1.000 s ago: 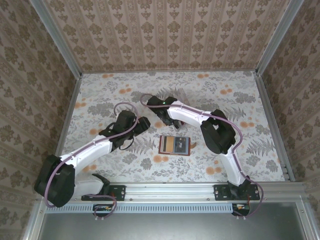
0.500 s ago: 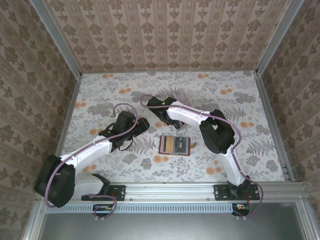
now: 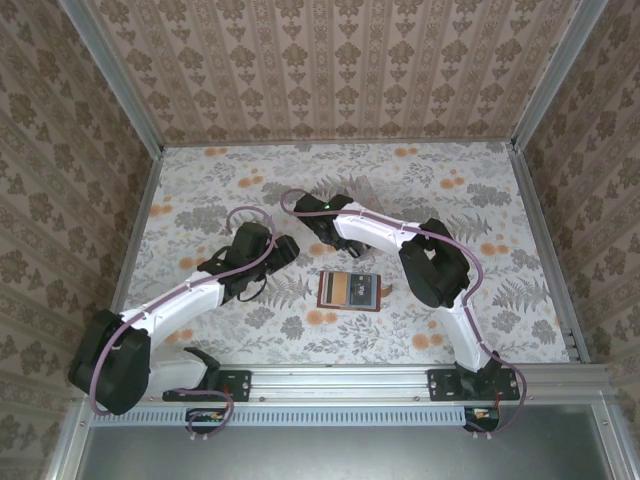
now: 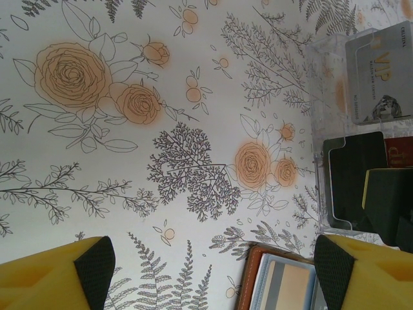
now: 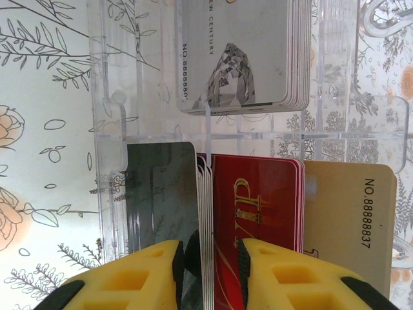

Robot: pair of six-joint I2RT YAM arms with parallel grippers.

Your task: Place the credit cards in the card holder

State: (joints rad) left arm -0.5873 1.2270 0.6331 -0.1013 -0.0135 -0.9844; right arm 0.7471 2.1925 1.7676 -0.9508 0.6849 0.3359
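The brown card holder (image 3: 350,290) lies open on the floral table between the arms; its corner (image 4: 277,281) sits low between the left fingers. My left gripper (image 4: 213,271) hovers open over bare table, holding nothing, and stands left of the holder (image 3: 283,248). The credit cards stand on edge in a clear acrylic rack (image 5: 110,161): a dark grey card (image 5: 161,194), red cards (image 5: 258,200), a gold one (image 5: 348,219). My right gripper (image 5: 213,268) straddles the edges of the dark grey card and the pale cards beside it, jaws narrow, the right pad a little apart from them.
Silver-grey cards (image 5: 239,58) fill the rack's far compartment and also appear in the left wrist view (image 4: 381,77). The right arm (image 3: 430,260) arches over the rack. Patterned walls (image 3: 320,70) enclose the table on three sides.
The right jaws have narrowed around the card edges. Both arms and the card holder stay where they were.
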